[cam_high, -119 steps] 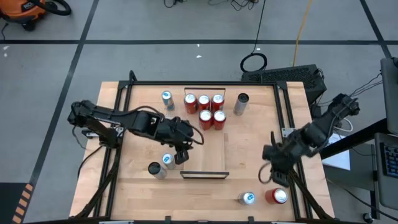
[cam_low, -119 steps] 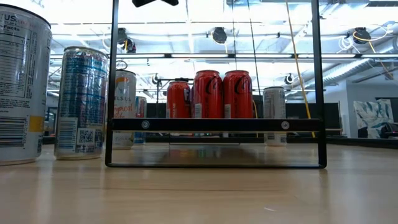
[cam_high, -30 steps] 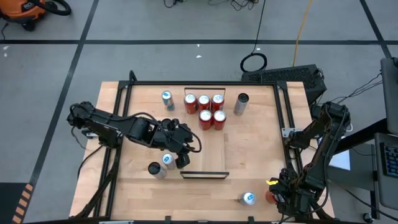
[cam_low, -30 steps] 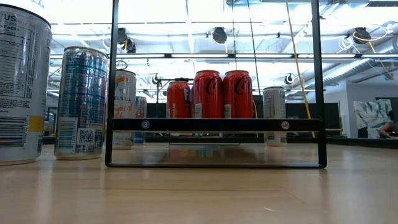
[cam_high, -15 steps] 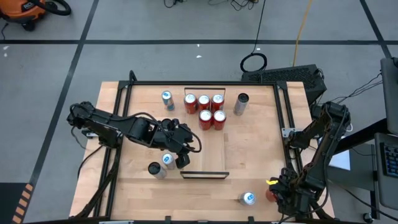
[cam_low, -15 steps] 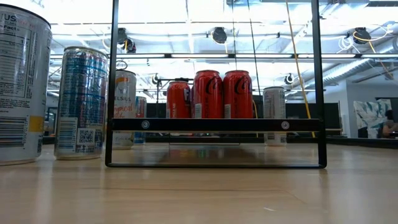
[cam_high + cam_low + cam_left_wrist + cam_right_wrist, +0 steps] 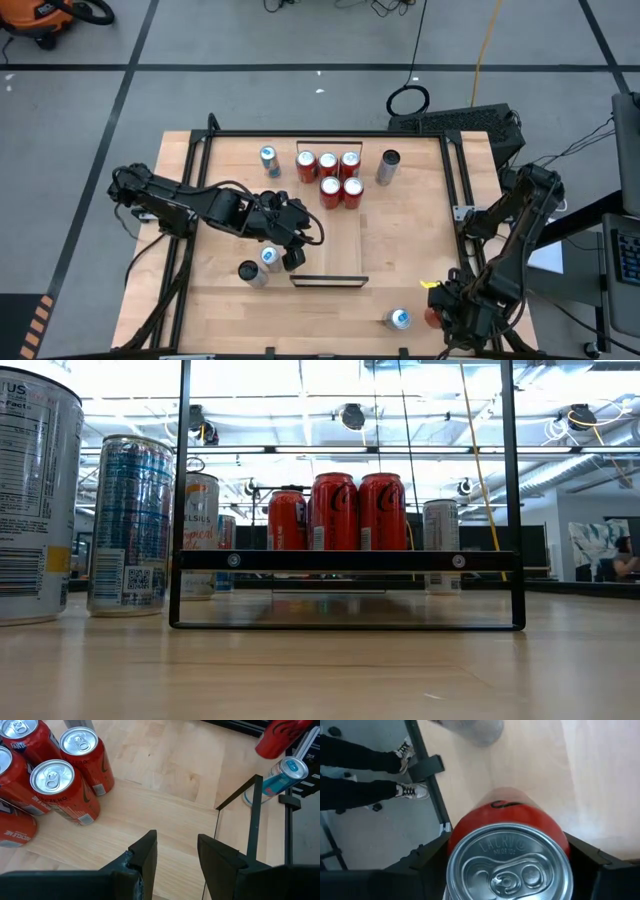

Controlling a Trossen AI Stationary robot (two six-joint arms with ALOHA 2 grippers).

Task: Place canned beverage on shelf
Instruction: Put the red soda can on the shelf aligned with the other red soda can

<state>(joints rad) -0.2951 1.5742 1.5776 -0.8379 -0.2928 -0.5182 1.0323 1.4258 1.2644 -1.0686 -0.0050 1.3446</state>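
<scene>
— What has changed since a moment ago?

— Very little on the table. My right gripper [image 7: 436,312] was only a little open near the red can [image 7: 507,862] at the near right corner of the table [image 7: 410,240]; now my fingers [image 7: 427,862] are wider apart and coming down around its sides, one on each flank, but I am not gripping it yet. My right arm has shifted toward the table's near edge. My left gripper [image 7: 177,852] has not moved: it hangs over bare wood near the table's middle, jaws partly apart, nothing between them.

— Describe the can you are reaching for.

— Red body with a dark curved mark, silver lid with the pull tab unopened, standing upright. A blue-and-silver can [image 7: 398,319] stands just beside it. In the left wrist view both show past a thin black frame [image 7: 252,815].

— And the shelf?

— The shelf [image 7: 329,210] lies across the table's middle, running from the far edge toward the near side. Five red cans [image 7: 329,177] stand clustered at its far end, three in the back row, two in front; the near part is bare.

— Anything else nearby?

— A person's legs and sneakers [image 7: 407,790] show on the floor beyond the table's edge.
</scene>
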